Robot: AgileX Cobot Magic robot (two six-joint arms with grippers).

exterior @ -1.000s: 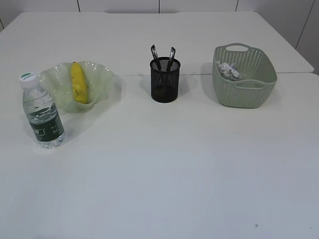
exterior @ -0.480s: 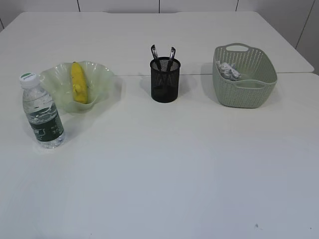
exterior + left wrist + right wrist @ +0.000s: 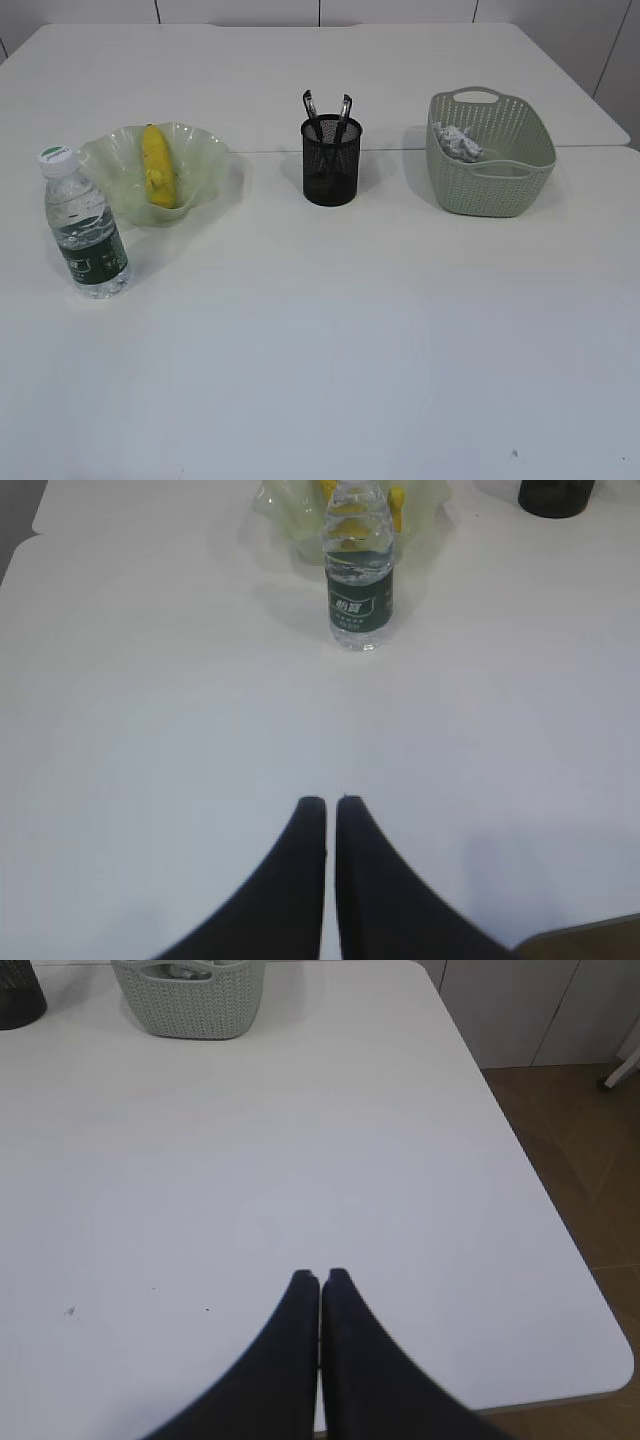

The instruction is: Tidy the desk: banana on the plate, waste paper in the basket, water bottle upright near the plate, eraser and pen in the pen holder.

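Yellow banana (image 3: 157, 165) lies in the green plate (image 3: 205, 160), with the water bottle (image 3: 84, 226) upright just beside it. Crumpled paper (image 3: 458, 141) sits in the basket (image 3: 490, 185); two pens (image 3: 327, 116) stand in the black mesh holder (image 3: 331, 162). Left gripper (image 3: 331, 804) is pinched together over bare table, bottle well ahead of it. Right gripper (image 3: 319, 1278) is likewise closed and empty, basket far ahead

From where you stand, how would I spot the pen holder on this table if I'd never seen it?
Look at the middle of the white table, toward its far side, between the pale green wavy plate on the left and the green woven basket on the right. The pen holder is a small cylinder with two clip-topped pens sticking out. It is the only black mesh thing there.
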